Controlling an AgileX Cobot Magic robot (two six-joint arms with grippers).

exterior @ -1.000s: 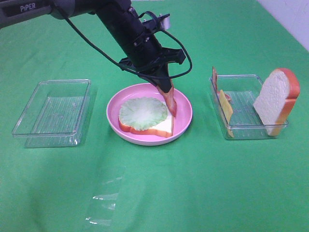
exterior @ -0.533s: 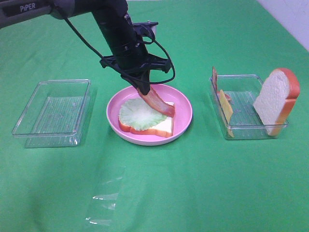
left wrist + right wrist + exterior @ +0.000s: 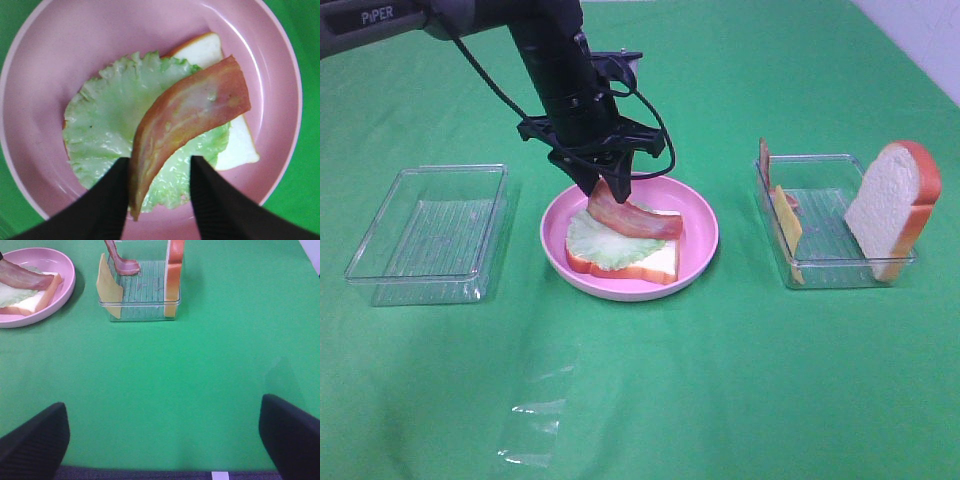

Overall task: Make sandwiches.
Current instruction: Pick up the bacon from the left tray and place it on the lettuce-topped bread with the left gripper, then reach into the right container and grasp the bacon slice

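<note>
Reddish-brown bacon strip [image 3: 635,217], lately hanging upright, now lies across the pale green lettuce [image 3: 600,240]; left end effector [image 3: 159,165] stands part-open around its end, grip unconfirmed, release due.

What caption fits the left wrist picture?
A reddish-brown bacon strip rests across pale green lettuce on the pink round plate, between two black fingers.

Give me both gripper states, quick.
Left gripper: jaws apart around one end of the bacon strip; whether they grip it cannot be told.
Right gripper: open, empty.
</note>
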